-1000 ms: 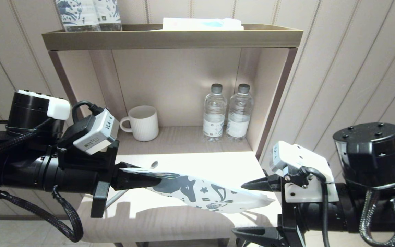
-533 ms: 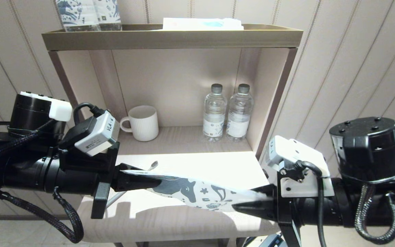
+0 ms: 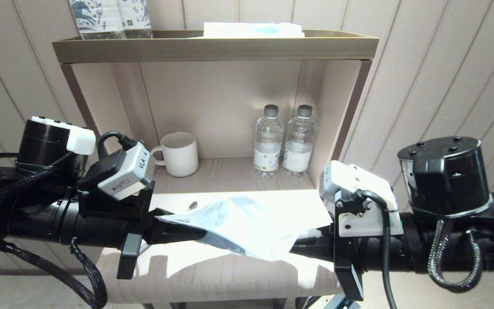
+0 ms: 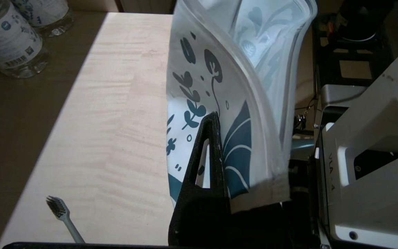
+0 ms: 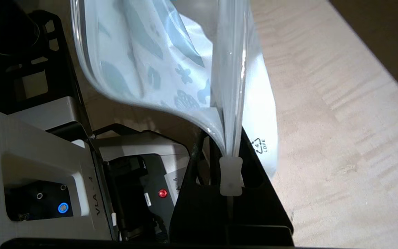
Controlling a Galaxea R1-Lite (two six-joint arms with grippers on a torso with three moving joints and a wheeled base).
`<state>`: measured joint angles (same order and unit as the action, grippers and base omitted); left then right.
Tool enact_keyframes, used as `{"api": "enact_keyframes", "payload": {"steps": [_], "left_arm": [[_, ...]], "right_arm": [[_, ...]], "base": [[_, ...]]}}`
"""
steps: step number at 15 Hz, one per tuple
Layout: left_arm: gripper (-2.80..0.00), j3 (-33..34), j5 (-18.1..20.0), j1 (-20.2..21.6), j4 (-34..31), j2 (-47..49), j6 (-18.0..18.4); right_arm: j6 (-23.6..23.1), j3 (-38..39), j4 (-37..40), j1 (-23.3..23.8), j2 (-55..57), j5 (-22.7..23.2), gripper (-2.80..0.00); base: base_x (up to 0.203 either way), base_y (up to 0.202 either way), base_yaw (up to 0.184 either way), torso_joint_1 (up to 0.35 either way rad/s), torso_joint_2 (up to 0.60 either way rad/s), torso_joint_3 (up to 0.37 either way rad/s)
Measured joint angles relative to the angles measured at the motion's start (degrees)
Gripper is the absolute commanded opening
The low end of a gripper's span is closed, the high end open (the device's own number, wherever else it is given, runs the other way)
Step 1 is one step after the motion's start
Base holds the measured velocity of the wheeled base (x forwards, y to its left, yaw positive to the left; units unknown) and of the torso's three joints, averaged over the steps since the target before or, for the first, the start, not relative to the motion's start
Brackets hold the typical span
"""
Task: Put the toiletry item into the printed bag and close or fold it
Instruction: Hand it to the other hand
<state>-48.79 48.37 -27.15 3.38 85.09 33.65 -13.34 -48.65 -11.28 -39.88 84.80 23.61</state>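
Printed bag (image 3: pixel 238 225): white, blue-patterned, suspended bowed above shelf. Toothbrush (image 4: pixel 62 216): grey, flat on shelf, outside bag.

- I seem to be in a hotel guest room, facing a freestanding amenity shelf unit in front of pale panelled walls (image 3: pixel 423 86).
- Two sealed water bottles (image 3: pixel 283 141) and a ribbed white mug (image 3: pixel 179 153) stand on its wooden shelf (image 3: pixel 230 176).
- Blue-and-white printed packs (image 3: pixel 109 17) sit on the top ledge (image 3: pixel 212 47), like guest toiletries.
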Motion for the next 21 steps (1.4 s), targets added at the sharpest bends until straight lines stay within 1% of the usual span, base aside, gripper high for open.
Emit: {"api": "enact_keyframes", "payload": {"steps": [6,13,15,17,18,21], "left_arm": [[-2.8,0.5,-0.3,-1.6,0.0,0.5,0.0],[-2.8,0.6,-0.2,-1.9,0.0,0.5,0.0],[-2.8,0.7,-0.1,-1.8,0.0,0.6,0.0],[-2.8,0.5,-0.1,-1.8,0.1,1.0,0.0],[-2.8,0.3,-0.1,-1.8,0.1,1.3,0.0],[-2.8,0.2,-0.1,-1.8,0.1,1.6,-0.1]], "right_arm": [[-0.1,-5.7,0.1,-2.1,5.9,-0.1,-2.8],[-0.2,-6.1,0.4,-2.2,6.6,-0.5,-2.8],[-0.4,-5.9,2.4,-2.1,5.5,-0.8,-2.8],[-0.4,-5.9,6.2,-2.1,4.0,-0.9,-2.8],[-0.5,-5.8,6.9,-2.0,3.1,-1.1,0.0],[-1.0,-5.1,7.0,-2.2,1.1,-1.5,0.0]], "base": [[0.0,0.0,0.0,0.0,0.0,0.0],[0.0,0.0,0.0,0.0,0.0,0.0],[0.0,0.0,0.0,0.0,0.0,0.0],[0.0,0.0,0.0,0.0,0.0,0.0],[0.0,0.0,0.0,0.0,0.0,0.0],[0.0,0.0,0.0,0.0,0.0,0.0]]}}
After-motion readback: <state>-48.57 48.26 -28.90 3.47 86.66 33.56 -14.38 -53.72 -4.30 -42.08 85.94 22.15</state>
